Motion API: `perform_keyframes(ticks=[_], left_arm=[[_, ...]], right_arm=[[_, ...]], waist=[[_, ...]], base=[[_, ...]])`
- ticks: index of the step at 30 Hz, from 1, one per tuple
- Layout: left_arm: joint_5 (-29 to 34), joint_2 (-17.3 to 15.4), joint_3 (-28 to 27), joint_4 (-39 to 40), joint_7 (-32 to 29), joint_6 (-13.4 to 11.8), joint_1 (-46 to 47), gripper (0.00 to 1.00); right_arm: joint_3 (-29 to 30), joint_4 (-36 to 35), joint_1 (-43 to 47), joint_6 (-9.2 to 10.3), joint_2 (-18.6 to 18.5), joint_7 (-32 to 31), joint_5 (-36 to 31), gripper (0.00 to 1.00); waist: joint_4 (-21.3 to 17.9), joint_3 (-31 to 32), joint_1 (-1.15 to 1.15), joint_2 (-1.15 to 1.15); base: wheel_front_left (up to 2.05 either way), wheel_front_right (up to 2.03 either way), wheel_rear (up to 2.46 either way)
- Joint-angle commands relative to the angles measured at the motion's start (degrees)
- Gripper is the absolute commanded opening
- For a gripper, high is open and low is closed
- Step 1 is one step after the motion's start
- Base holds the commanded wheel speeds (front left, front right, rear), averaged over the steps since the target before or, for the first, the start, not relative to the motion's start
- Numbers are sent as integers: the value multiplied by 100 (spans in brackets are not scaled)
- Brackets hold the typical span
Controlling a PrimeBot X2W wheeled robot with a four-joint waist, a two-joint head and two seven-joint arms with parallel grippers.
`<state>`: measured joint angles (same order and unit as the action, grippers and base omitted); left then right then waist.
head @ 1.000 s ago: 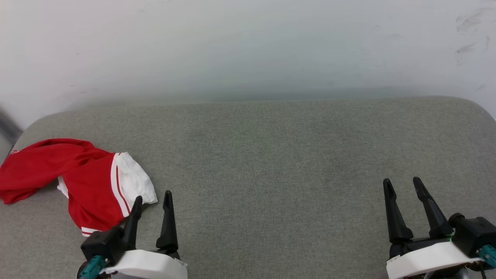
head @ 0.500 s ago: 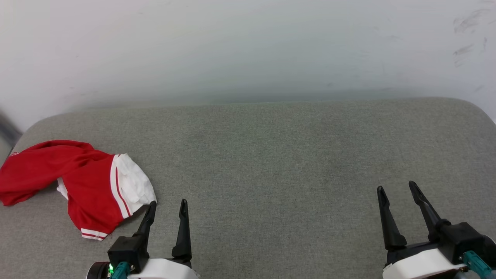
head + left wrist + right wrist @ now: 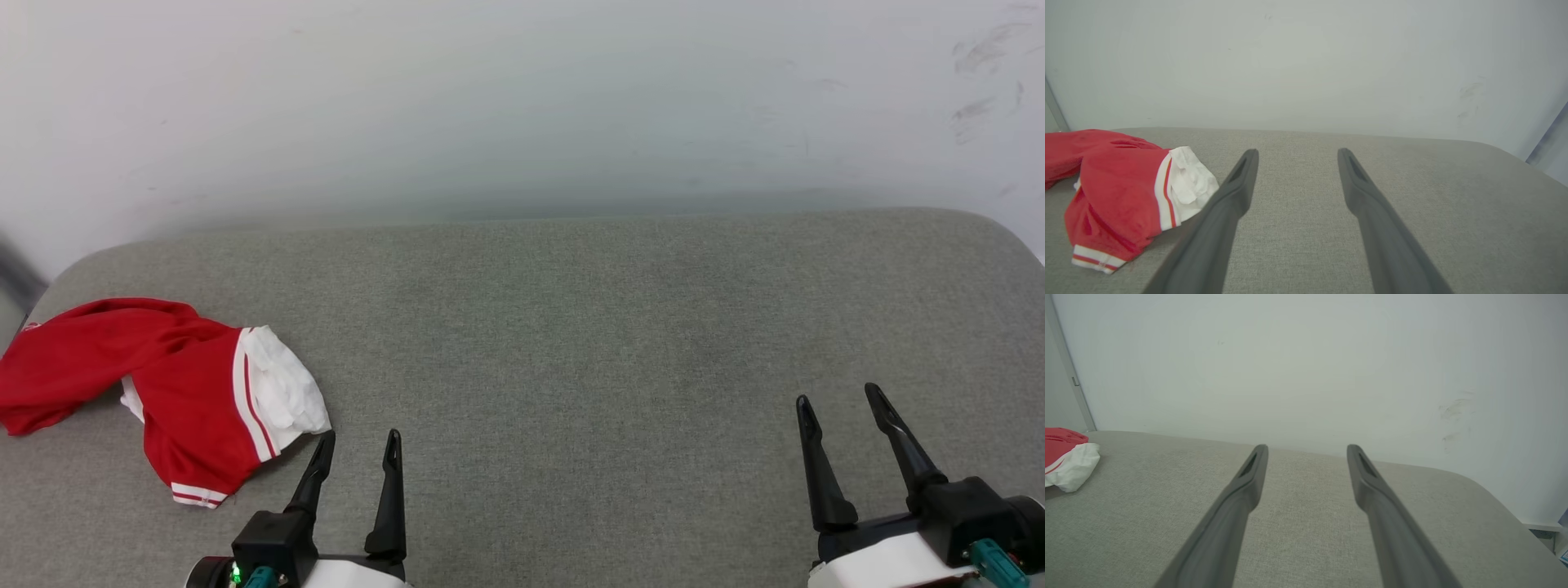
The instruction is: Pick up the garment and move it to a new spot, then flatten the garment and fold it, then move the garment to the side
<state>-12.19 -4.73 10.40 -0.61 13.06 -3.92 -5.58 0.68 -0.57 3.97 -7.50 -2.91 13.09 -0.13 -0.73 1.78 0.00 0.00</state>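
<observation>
Grey woven-fabric table (image 3: 571, 327) with rounded far corners, set against a plain off-white wall (image 3: 522, 98). Faint scuff marks on the wall at upper right.

Garment (image 3: 188, 384): red T-shirt, white short sleeve, red-white striped trim. It lies crumpled in a loose heap at the table's left end, not spread flat. The white sleeve (image 3: 286, 392) bunches on the side of the heap facing the table's middle. A striped hem (image 3: 196, 494) sits at the near edge of the heap. Any chest print is folded out of sight.

Left end effector (image 3: 360, 437): two long dark fingers spread apart, holding nothing, pointing toward the wall. In the head view its left fingertip sits just beside the sleeve's near corner; contact is uncertain from this angle, though the left wrist view suggests a small gap. That wrist view shows the garment (image 3: 1114, 192) to the left of the left end effector (image 3: 1297, 152), with bare fabric between the fingers.

Right end effector (image 3: 838, 394): fingers likewise apart and empty, over the table's right end, well apart from the garment. The right wrist view has the right end effector (image 3: 1307, 447) over bare fabric, with the garment (image 3: 1061, 457) at the far left edge.
</observation>
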Motion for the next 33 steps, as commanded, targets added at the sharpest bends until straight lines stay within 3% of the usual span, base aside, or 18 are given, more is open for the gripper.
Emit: perform_keyframes(ticks=[1, 14, 19, 33], left_arm=[[100, 26, -36, 17, 45, 52, -49, 100], [466, 182, -361, -61, 186, 430, -170, 100], [570, 187, -293, -120, 229, 456, -219, 100], [459, 186, -261, -304, 217, 490, -133, 100]], right_arm=[[-8, -44, 58, 2, 4, 39, -107, 100], [-24, 251, 93, 1, 6, 178, 1230, 100], [-76, 277, 82, 2, 6, 216, 970, 100], [-69, 323, 121, 2, 6, 213, 1008, 100]], waist=[[-1, 2, 0, 0], [-12, 47, 0, 0], [-25, 59, 0, 0], [30, 45, 0, 0]], base=[[0, 0, 0], [0, 0, 0], [0, 0, 0], [0, 0, 0]])
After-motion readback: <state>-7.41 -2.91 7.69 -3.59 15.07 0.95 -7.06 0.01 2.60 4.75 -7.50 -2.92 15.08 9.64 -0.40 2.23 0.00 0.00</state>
